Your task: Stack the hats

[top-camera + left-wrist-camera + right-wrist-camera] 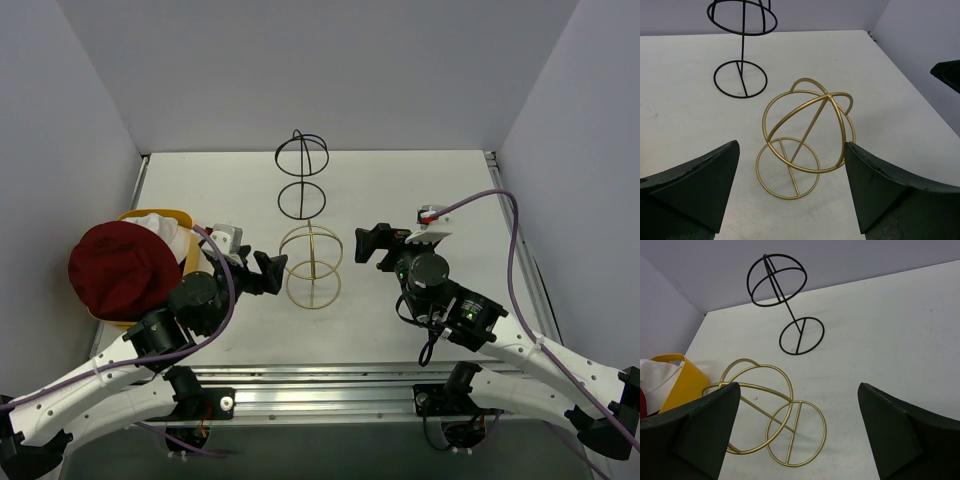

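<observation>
A dark red bucket hat [118, 265] lies on top of a white hat [165, 231] inside the yellow tub at the left. A bit of white fabric [655, 382] and a red edge show in the right wrist view. The blue hat and the red baseball cap are hidden or out of view. My left gripper [262, 272] is open and empty, just left of the gold wire stand; it also shows in the left wrist view [791, 192]. My right gripper [370, 245] is open and empty, right of that stand; it also shows in the right wrist view [798, 432].
A gold wire sphere stand [311, 265] stands mid-table between the grippers, also seen in both wrist views [805, 137] [762, 412]. A black wire sphere stand [301, 175] stands behind it. The yellow tub [150, 216] sits by the left wall. Grey walls enclose the table.
</observation>
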Tool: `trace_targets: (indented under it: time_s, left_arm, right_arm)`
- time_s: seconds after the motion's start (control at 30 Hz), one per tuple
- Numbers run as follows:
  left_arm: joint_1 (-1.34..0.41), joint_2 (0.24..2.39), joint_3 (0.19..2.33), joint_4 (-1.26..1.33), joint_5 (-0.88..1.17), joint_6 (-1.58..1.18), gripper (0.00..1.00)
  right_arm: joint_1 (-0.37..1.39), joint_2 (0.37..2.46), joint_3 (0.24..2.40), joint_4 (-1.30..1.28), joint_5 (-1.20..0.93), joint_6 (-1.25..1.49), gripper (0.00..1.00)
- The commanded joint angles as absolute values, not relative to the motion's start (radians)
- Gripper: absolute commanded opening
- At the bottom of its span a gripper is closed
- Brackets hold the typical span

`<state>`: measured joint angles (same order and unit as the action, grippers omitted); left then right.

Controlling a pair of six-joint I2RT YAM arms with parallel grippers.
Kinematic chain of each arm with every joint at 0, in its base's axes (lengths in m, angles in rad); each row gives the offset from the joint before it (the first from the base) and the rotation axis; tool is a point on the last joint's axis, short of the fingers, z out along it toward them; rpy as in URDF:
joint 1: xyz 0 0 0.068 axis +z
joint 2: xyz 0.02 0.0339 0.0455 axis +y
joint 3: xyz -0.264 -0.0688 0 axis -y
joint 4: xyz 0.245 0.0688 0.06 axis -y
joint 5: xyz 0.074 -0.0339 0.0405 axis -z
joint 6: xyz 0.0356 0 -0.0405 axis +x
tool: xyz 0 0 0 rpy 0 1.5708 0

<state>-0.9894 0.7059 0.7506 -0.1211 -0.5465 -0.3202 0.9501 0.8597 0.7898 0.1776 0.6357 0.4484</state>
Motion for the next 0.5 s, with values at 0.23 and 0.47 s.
trace_targets:
  time_s: [0.23,0.47]
  left_arm:
    - [-0.991,0.721,0.798,-0.107,-0.642,-0.360,0.94]
    - [-0.933,0.882,1.044,-0.343,-0.871,-0.422,0.94]
  right_arm:
    - [0.951,0.845,0.785,0.236,0.675,0.460,1.00]
    - [0.951,0.828,0.776,0.247,0.683,0.454,1.00]
